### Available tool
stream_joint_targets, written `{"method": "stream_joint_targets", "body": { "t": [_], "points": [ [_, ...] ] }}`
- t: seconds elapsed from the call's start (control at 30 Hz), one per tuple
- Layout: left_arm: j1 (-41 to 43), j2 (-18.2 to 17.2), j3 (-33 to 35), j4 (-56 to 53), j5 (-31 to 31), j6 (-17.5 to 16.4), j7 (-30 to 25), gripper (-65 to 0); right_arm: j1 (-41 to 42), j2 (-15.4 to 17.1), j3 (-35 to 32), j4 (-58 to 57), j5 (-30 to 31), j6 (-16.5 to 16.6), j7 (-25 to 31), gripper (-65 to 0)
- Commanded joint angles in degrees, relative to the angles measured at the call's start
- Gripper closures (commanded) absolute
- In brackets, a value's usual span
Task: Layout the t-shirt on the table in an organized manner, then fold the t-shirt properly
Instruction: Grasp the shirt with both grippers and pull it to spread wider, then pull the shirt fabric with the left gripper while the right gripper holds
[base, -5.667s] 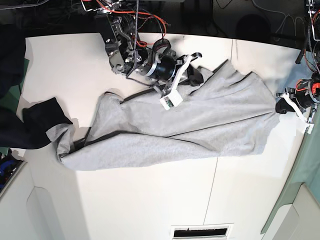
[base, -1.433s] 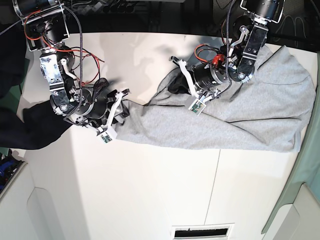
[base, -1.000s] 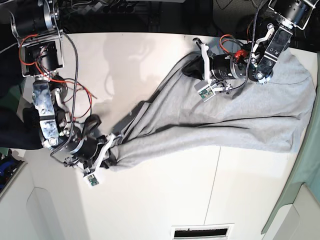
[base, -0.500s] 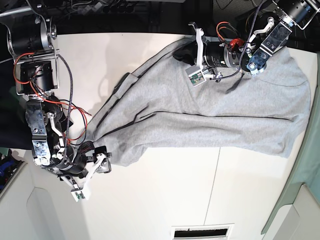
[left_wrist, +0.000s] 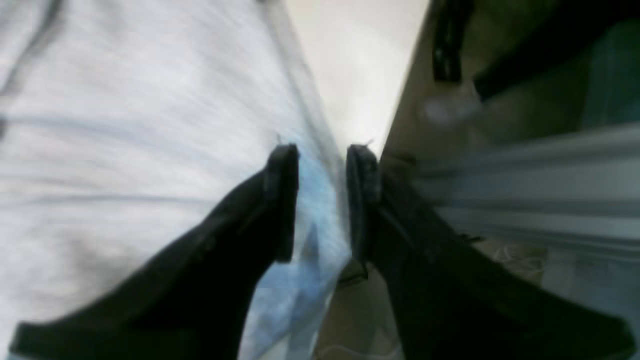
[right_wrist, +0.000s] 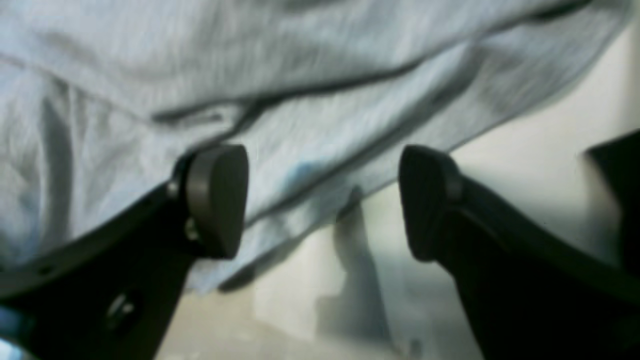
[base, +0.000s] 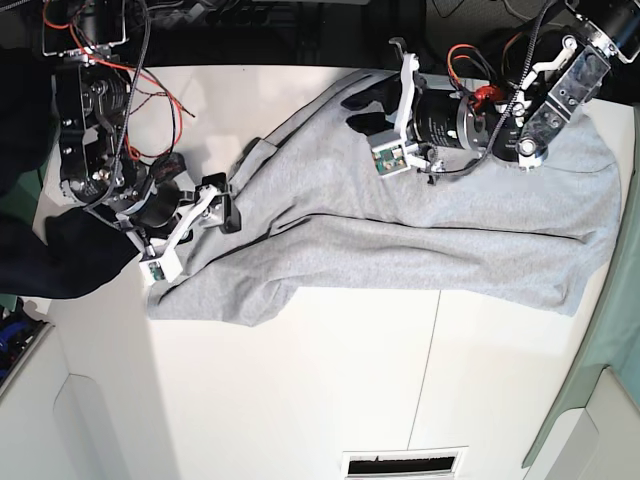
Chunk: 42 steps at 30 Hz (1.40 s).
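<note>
T-shirt (base: 400, 240) lies spread, creased, apparently lettering-side down, across table (base: 300, 400).

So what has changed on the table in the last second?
The right gripper has let go of the t-shirt and moved away from the lower corner, jaws wide open. The corner it dropped now lies flat, so the shirt is more spread out. The left gripper stayed near the far edge of the table; its jaws now stand slightly apart, with the shirt's edge below them. The dark cloth did not move.
</note>
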Motion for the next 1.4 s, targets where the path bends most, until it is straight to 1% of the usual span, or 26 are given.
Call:
{"method": "stream_joint_targets", "body": {
  "t": [0.0, 0.07, 0.13, 0.3, 0.37, 0.43, 0.5, 0.53, 0.6, 0.7, 0.73, 0.77, 0.8, 0.9, 0.93, 1.0, 1.07, 1.13, 1.27, 1.37],
  "points": [
    [-0.5, -0.3, -1.3, 1.2, -2.0, -0.5, -0.3, -19.6, -0.5, 0.3, 0.3, 1.0, 0.5, 0.6, 1.0, -45.3],
    [-0.5, -0.3, -3.5, 1.2, -3.5, -0.5, 0.0, -19.6, -2.7, 0.3, 0.3, 1.0, 0.5, 1.7, 1.4, -45.3],
    [-0.5, -0.3, -5.8, 1.2, -3.7, -0.5, 0.0, -19.6, -4.6, 0.3, 0.3, 1.0, 0.7, 3.0, 1.9, -45.3],
    [-0.5, -0.3, -10.8, 0.5, -3.3, -0.5, -0.4, -19.6, -7.2, 0.2, 0.1, 0.3, 2.5, 3.6, 3.0, -45.3],
    [-0.5, -0.3, -12.1, -0.8, -2.1, -0.5, -2.0, -19.6, -7.2, 0.1, -0.2, -1.4, 2.7, 3.7, 4.4, -45.3],
    [-0.5, 0.0, -13.1, -3.2, 0.5, -0.5, -4.5, -19.6, -6.8, -0.6, -0.5, -3.8, 2.5, 3.7, 6.5, -45.3],
    [-0.5, 0.3, -13.9, -6.1, 3.3, -0.5, -7.5, -19.6, -6.2, -1.9, -0.8, -6.5, 2.5, 5.2, 6.6, -45.3],
    [-0.5, 0.5, -14.2, -7.6, 4.8, -0.5, -8.6, -19.6, -5.8, -2.7, -0.9, -7.8, 2.5, 6.4, 6.6, -45.3],
    [-1.4, 1.0, -14.4, -10.3, 6.9, 0.7, -9.1, -19.6, -5.4, -4.0, -1.4, -9.7, 2.5, 8.5, 6.6, -45.2],
    [-3.1, 1.6, -14.4, -13.8, 8.2, 3.2, -9.1, -19.6, -5.3, -5.4, -2.2, -10.3, 2.5, 9.0, 7.3, -43.6],
    [-3.8, 1.9, -14.4, -15.0, 8.7, 4.2, -9.2, -19.6, -5.3, -5.7, -2.4, -10.3, 2.5, 9.0, 7.3, -40.8],
    [-4.3, 2.0, -14.4, -16.3, 9.2, 4.8, -9.6, -19.6, -5.3, -5.9, -2.4, -10.2, 2.6, 9.0, 7.5, -35.9],
    [-4.9, 2.1, -14.4, -17.7, 9.7, 5.6, -10.4, -19.6, -5.3, -6.1, -2.4, -10.1, 2.6, 9.0, 7.5, -28.8],
    [-6.5, 2.1, -14.4, -22.5, 10.9, 6.7, -13.7, -19.6, -5.3, -6.3, -2.4, -9.9, 2.6, 9.1, 7.8, -4.1],
    [-7.3, 2.1, -14.4, -24.2, 11.0, 6.9, -14.4, -19.6, -5.3, -6.2, -2.4, -9.8, 2.6, 9.5, 8.0, 0.0],
    [-9.1, 2.2, -14.4, -27.5, 11.0, 7.4, -15.4, -19.6, -5.1, -6.0, -2.3, -9.2, 2.6, 11.8, 8.2, 0.0],
    [-11.4, 2.7, -14.4, -30.5, 11.0, 7.4, -15.5, -19.6, -5.2, -5.2, -2.2, -7.4, 2.7, 13.0, 8.1, 0.0],
    [-13.6, 3.4, -14.4, -33.2, 11.0, 7.5, -15.4, -19.6, -5.2, -4.0, -2.2, -4.8, 2.9, 13.2, 6.8, 0.0],
    [-16.4, 4.8, -14.4, -36.9, 11.0, 7.5, -15.0, -19.6, -6.7, -0.8, -2.2, 1.7, 6.0, 13.1, 3.1, 0.0],
    [-17.4, 5.4, -14.4, -37.8, 11.0, 7.5, -15.0, -19.6, -8.0, 1.9, -2.2, 6.2, 7.9, 13.1, 1.0, 0.0]
  ]
}}
